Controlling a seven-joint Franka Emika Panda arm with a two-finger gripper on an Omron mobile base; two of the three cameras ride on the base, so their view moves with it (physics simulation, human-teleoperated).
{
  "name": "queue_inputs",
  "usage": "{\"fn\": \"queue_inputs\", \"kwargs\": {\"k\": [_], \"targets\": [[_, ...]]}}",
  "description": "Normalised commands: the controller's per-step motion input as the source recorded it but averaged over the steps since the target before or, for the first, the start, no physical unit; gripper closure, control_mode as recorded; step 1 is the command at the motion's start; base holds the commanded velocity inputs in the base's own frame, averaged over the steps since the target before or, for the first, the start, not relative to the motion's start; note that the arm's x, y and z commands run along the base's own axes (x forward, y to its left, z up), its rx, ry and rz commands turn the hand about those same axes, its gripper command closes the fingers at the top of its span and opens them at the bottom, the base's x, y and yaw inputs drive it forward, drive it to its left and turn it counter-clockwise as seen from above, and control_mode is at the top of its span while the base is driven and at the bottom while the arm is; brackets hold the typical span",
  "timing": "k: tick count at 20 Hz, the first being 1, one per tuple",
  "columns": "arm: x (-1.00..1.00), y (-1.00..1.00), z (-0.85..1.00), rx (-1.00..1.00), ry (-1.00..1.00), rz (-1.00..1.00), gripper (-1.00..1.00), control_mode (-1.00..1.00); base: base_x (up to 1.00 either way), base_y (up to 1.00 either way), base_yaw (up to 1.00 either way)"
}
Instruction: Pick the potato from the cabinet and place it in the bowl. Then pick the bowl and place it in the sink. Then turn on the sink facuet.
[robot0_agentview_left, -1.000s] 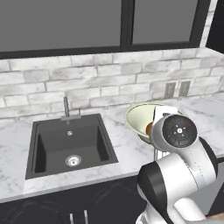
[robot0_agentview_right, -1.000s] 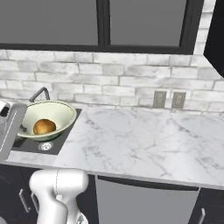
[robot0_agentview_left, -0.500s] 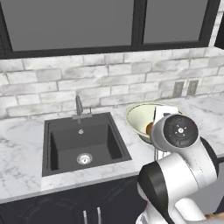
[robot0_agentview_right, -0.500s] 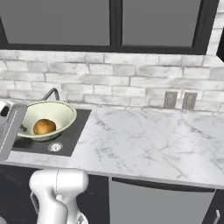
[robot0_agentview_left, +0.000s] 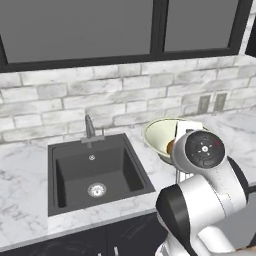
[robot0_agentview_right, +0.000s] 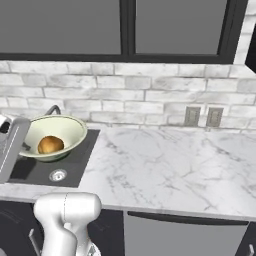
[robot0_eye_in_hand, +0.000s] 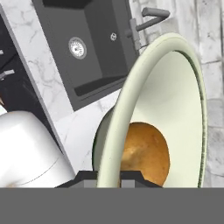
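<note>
Potato already sits in the bowl, so step one reads as done; step in hand is carrying the bowl to the sink. Pincer is clamped narrow on the bowl's rim, one tip on each side of the wall, bowl lifted off the counter. In the left base view the bowl hangs just right of the basin, partly behind the arm; in the right base view it looks over the basin's edge, so how far it overlaps the sink is hard to call. Basin holds just its silver drain. Faucet stands behind the basin, untouched. Next move likely needs: shift bowl over the basin, lower level so the potato stays in, release, then reach for the faucet.
</note>
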Motion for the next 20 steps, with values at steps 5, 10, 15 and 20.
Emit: {"fn": "queue_inputs", "kwargs": {"k": [5,10,15,20], "targets": [[0.0,0.0,0.0,0.0,0.0,0.0,1.0,1.0,0.44,0.06,-0.13],[0.03,0.0,-0.03,0.05,0.0,0.08,1.0,-1.0,0.11,0.05,0.0],[0.57,0.0,-0.27,0.11,0.11,0.42,1.0,-1.0,0.0,0.0,0.0],[0.45,0.04,-0.56,-0.04,0.15,0.5,1.0,-1.0,0.0,0.0,0.0]]}}
